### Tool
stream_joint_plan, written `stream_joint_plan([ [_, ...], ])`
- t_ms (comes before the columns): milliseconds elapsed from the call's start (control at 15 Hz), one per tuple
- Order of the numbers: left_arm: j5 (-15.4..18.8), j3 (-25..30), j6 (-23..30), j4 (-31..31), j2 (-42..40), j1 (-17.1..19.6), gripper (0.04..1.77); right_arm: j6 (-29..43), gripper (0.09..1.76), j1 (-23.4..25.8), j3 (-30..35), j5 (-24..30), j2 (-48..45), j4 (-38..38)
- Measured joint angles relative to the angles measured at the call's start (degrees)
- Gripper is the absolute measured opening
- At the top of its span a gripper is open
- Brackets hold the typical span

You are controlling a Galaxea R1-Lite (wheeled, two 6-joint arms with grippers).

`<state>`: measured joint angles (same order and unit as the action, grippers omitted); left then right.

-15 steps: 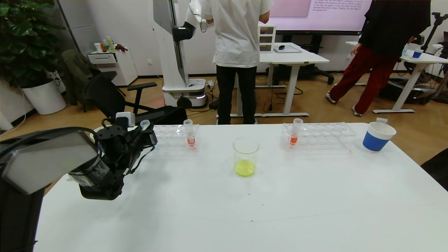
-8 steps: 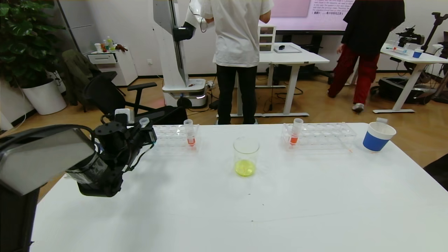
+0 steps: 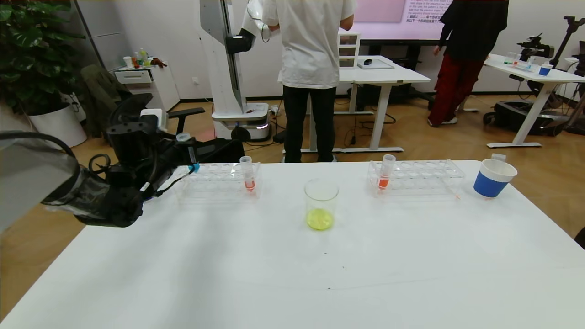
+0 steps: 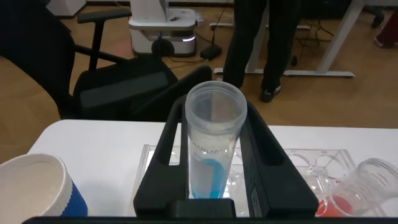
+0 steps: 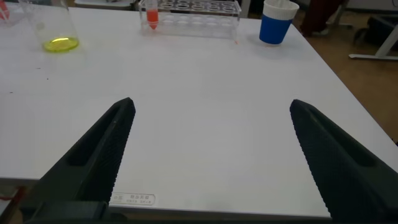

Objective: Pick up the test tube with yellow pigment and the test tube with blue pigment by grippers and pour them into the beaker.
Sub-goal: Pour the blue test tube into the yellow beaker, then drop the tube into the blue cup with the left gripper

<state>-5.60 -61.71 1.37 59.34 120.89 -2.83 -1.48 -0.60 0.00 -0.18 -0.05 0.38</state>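
Note:
My left gripper is shut on the test tube with blue pigment and holds it upright above the left end of the left rack. In the left wrist view the tube stands between the black fingers, with blue liquid at its bottom. The beaker stands mid-table with yellow liquid in it, well to the right of the gripper. No test tube with yellow pigment shows. My right gripper is open and empty over bare table near the front edge, out of the head view.
Each clear rack holds one orange-red tube; the right rack is at the back right. A blue-and-white paper cup stands far right, another shows by the left gripper. People and an office chair are behind the table.
My left gripper has risen and moved back-left with the blue tube, whose tip now clears the rack. The person in red trousers walked left.

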Motion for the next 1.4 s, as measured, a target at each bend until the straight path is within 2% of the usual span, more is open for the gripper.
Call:
stream_joint_plan([
  [267,0.1,-0.7,-3.0,-1.1,-2.4,-1.1,0.5,0.0,1.74,0.0,0.0,0.0,0.0,0.0],
  [400,0.9,-3.8,-3.7,-4.8,-3.4,-3.2,0.5,0.0,1.74,0.0,0.0,0.0,0.0,0.0],
  [600,7.8,-10.5,-5.5,-11.0,-4.6,-8.2,0.5,0.0,1.74,0.0,0.0,0.0,0.0,0.0],
  [733,14.1,-13.5,-6.6,-11.7,-4.6,-11.8,0.5,0.0,1.74,0.0,0.0,0.0,0.0,0.0],
  [800,16.1,-14.3,-7.6,-11.6,-4.3,-13.5,0.5,0.0,1.74,0.0,0.0,0.0,0.0,0.0],
  [1000,21.1,-15.7,-15.0,-7.8,-1.4,-17.9,0.5,0.0,1.74,0.0,0.0,0.0,0.0,0.0],
  [1133,22.2,-16.6,-18.1,-2.0,1.8,-19.9,0.5,0.0,1.74,0.0,0.0,0.0,0.0,0.0],
  [1267,22.7,-18.2,-23.4,4.7,5.9,-21.7,0.5,0.0,1.74,0.0,0.0,0.0,0.0,0.0],
  [1400,24.3,-18.7,-28.7,8.2,9.2,-23.3,0.5,0.0,1.74,0.0,0.0,0.0,0.0,0.0],
])
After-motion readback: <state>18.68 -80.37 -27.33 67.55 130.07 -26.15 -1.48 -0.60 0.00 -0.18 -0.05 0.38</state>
